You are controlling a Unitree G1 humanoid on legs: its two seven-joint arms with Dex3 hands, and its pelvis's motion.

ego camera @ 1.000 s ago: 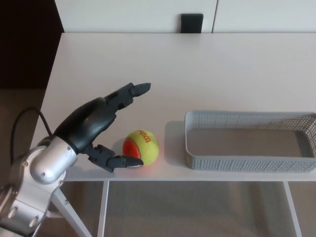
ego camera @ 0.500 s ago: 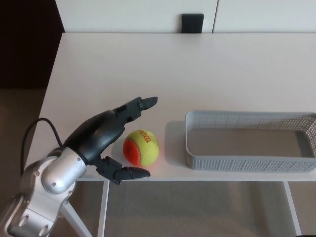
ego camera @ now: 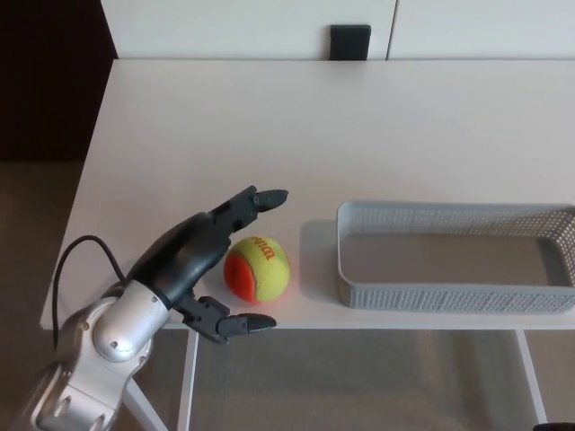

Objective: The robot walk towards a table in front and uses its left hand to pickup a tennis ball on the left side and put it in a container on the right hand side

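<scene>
A yellow and orange tennis ball (ego camera: 258, 268) rests on the white table (ego camera: 314, 126) close to its front edge. My left hand (ego camera: 199, 256) is open right beside the ball's left side. Its two fingers (ego camera: 256, 201) reach over the far side of the ball and its thumb (ego camera: 235, 325) sticks out past the table's front edge on the near side. The ball sits between them, and I cannot tell whether the palm touches it. A grey mesh container (ego camera: 454, 294) stands to the right of the ball. Only a dark fingertip of my right hand shows, at the bottom right corner.
A black object (ego camera: 349, 41) stands at the far edge of the table against the white wall. Dark floor lies beyond the table's left edge. The table's front edge runs just under the ball and container.
My left hand has moved right and toward the table's front, closing in on the ball so its fingers and thumb now flank it. The ball and container stayed put.
</scene>
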